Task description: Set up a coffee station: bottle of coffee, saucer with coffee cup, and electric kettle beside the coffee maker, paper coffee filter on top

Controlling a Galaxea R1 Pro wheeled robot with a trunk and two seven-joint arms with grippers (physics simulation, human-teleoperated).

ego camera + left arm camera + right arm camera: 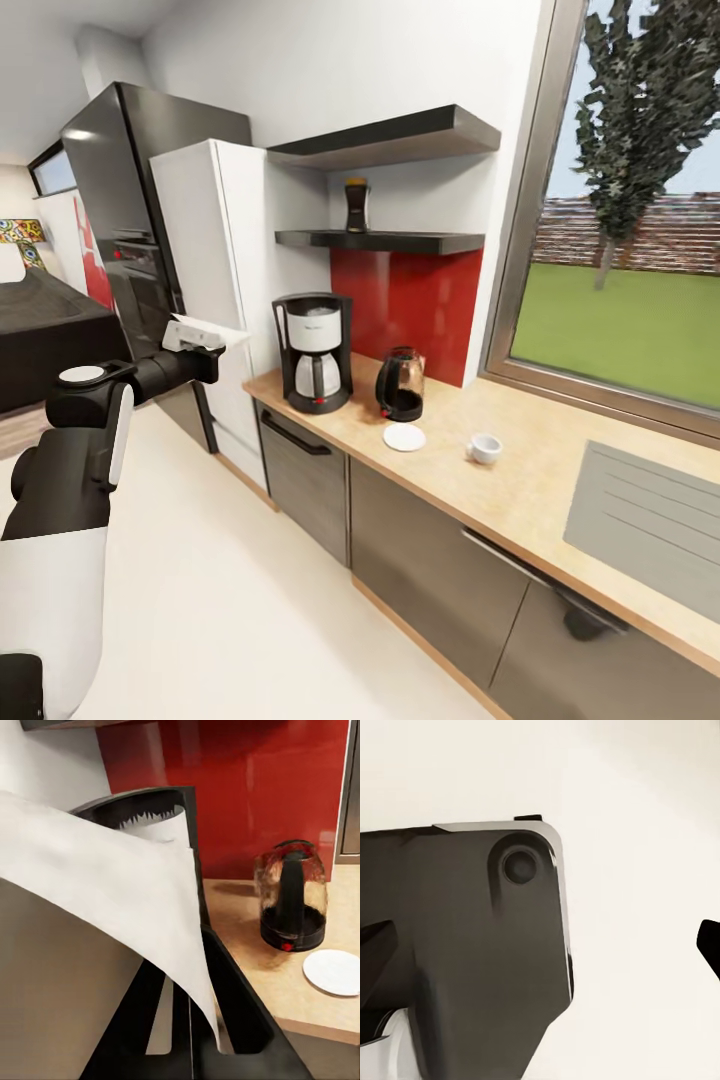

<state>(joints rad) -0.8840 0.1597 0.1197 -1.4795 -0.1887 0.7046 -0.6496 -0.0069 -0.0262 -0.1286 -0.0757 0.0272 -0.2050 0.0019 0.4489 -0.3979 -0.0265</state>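
The left gripper is clamped on the paper coffee filter, holding it out flat and high, level with the top of the coffee maker, which looks like a carry meant to clear the machine's rim before the filter goes on top. From the filter, the coffee maker lies at about 3 o'clock on the kitchen countertop. In the left wrist view the white sheet drapes across the fingers, with the machine's open top just past it.

The electric kettle stands just beside the coffee maker, at its 3 o'clock. The saucer sits bare at the kettle's 6 o'clock, and the coffee cup rests apart from it at 3 o'clock, so that pairing is not yet made. The bottle of coffee stands on the kitchen shelf, at 12 o'clock above the machine.

The right wrist view shows a dark panel over pale floor; whether the right gripper is apart or together I cannot tell. A red splashback backs the counter, and a window looks onto grass.
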